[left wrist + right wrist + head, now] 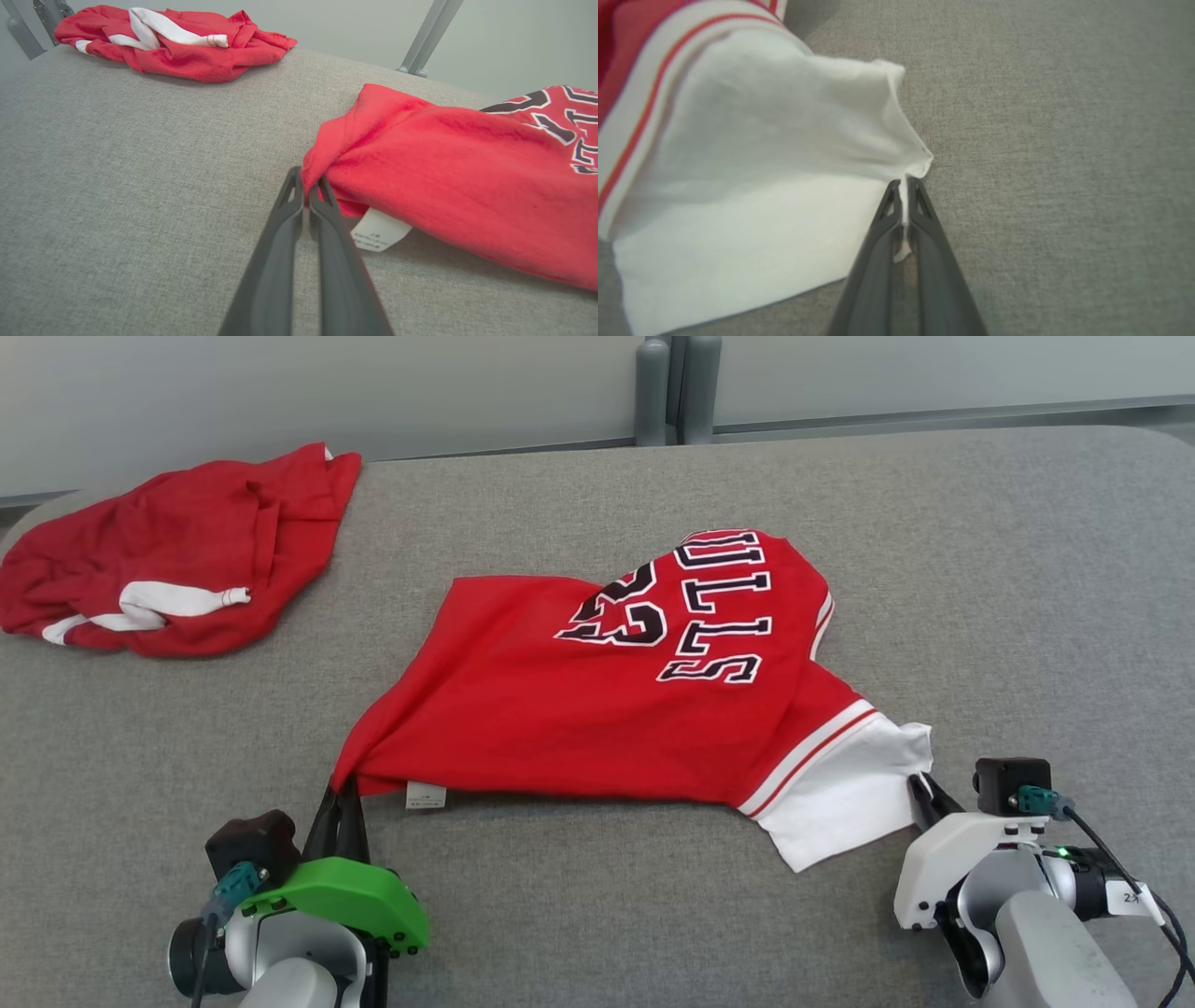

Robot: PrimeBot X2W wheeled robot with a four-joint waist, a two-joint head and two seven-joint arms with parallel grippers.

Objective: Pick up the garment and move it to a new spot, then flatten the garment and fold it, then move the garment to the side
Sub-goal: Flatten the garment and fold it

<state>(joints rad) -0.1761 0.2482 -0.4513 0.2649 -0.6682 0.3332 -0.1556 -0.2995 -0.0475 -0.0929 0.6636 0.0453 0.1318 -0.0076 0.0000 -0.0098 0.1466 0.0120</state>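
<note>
Crumpled red cloth heap (177, 555), far-left on grey table (980, 569).

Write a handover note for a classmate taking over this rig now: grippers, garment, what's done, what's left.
Left gripper: shut on the near left corner of the red jersey.
Right gripper: shut on the edge of its white sleeve.
The jersey lies wrinkled, lettering up, on the grey table; a second red garment sits crumpled at the far left.
Done: both ends gripped.
Left: flatten, fold, move aside.
</note>
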